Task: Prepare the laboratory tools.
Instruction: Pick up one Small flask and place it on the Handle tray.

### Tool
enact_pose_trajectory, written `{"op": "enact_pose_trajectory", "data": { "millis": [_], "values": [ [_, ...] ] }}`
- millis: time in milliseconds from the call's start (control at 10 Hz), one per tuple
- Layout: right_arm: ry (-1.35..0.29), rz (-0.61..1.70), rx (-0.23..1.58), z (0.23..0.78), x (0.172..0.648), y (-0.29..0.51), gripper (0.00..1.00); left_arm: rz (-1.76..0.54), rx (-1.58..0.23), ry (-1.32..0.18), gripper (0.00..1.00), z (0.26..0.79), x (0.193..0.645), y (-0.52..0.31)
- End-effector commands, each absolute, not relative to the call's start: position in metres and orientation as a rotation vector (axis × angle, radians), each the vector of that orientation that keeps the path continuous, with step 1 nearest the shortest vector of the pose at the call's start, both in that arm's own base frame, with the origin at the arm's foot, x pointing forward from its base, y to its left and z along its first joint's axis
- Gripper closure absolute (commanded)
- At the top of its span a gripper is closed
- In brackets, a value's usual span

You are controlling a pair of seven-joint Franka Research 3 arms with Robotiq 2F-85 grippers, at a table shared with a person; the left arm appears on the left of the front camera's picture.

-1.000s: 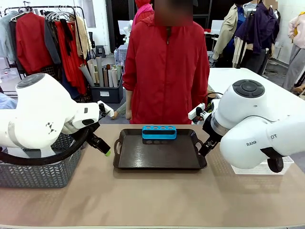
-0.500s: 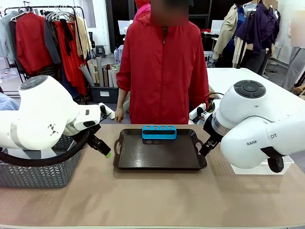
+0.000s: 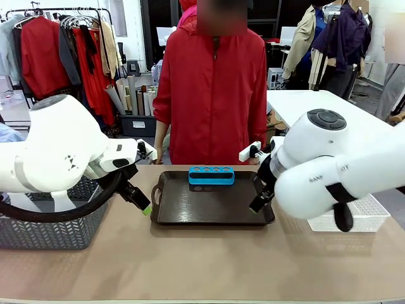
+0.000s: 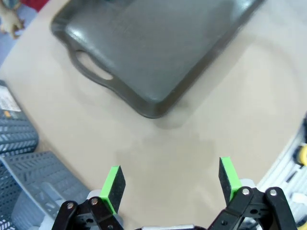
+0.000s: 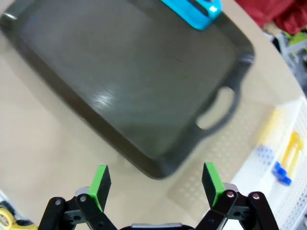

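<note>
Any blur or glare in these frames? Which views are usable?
Right wrist view: motion-smeared, dark tray carries a dull glare streak, contents of the white basket blurred. Left wrist view: soft, wide-angle bend at the edges. Front view: sharp, evenly lit.

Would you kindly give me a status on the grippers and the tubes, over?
Left gripper open, empty, beside dark rectangular tray. Right gripper open, empty, near tray's handle end. Blue-capped orange tubes lying in white perforated basket. No obstruction seen.
</note>
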State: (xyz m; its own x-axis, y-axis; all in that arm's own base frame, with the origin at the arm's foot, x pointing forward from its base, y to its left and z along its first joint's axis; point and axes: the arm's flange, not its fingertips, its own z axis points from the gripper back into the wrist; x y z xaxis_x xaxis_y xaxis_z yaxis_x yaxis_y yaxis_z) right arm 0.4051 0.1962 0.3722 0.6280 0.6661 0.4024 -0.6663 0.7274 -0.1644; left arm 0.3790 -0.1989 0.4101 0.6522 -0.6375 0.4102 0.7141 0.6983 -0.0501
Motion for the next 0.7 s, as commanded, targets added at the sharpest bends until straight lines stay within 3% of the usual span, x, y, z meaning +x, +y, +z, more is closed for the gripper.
{"op": "enact_pose_trajectory", "data": {
  "millis": [0,300,600],
  "values": [
    [-0.468,0.83,0.18,0.404,0.41,0.187,0.0,-0.828,-0.316,-0.344,0.0,0.425,0.381,-0.19],
    [-0.485,0.909,0.287,0.448,0.407,0.187,0.0,-0.97,-0.41,-0.397,0.0,0.458,0.376,-0.185],
    [-0.543,0.95,0.351,0.502,0.405,0.173,0.0,-1.038,-0.32,-0.465,0.0,0.512,0.375,-0.179]
  ]
}}
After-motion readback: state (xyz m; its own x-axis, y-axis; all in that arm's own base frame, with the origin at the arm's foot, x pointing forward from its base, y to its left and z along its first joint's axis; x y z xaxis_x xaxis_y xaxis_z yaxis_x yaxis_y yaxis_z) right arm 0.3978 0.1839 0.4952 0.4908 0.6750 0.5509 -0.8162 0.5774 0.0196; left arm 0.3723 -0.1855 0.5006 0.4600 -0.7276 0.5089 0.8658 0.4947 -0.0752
